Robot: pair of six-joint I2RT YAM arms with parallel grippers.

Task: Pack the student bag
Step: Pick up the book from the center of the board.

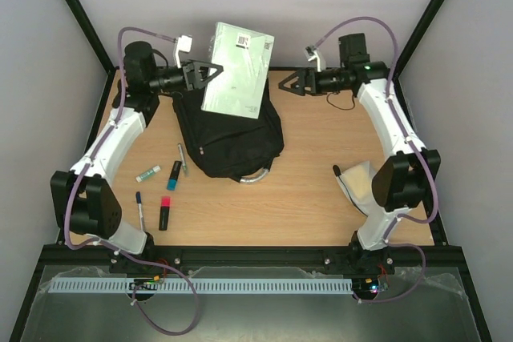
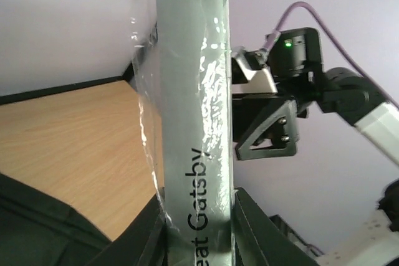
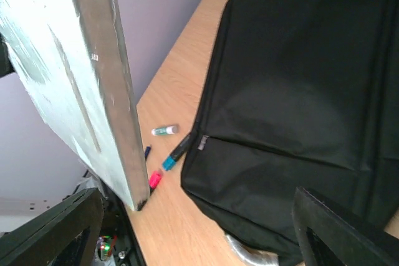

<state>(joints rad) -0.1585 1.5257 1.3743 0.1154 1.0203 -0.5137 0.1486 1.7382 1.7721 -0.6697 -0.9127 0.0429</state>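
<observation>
The student bag (image 1: 232,146), a large black backpack, lies flat in the middle of the table with its silver-grey handle loop (image 1: 255,175) toward me. Above its far end, my left gripper (image 1: 208,72) is shut on a plastic-wrapped grey book (image 1: 236,70), held up in the air. In the left wrist view the book's spine (image 2: 193,123) stands between the fingers (image 2: 259,235). My right gripper (image 1: 290,82) hangs open just right of the book, apart from it, with nothing between its fingers (image 3: 343,228). The right wrist view shows the book (image 3: 75,73) beside the bag (image 3: 299,91).
Left of the bag lie a glue stick (image 1: 148,173), a blue-capped marker (image 1: 174,175), a thin pen (image 1: 182,158), a blue pen (image 1: 139,207) and a red marker (image 1: 165,214). A pale pouch (image 1: 357,182) rests by the right arm. Black frame posts border the table.
</observation>
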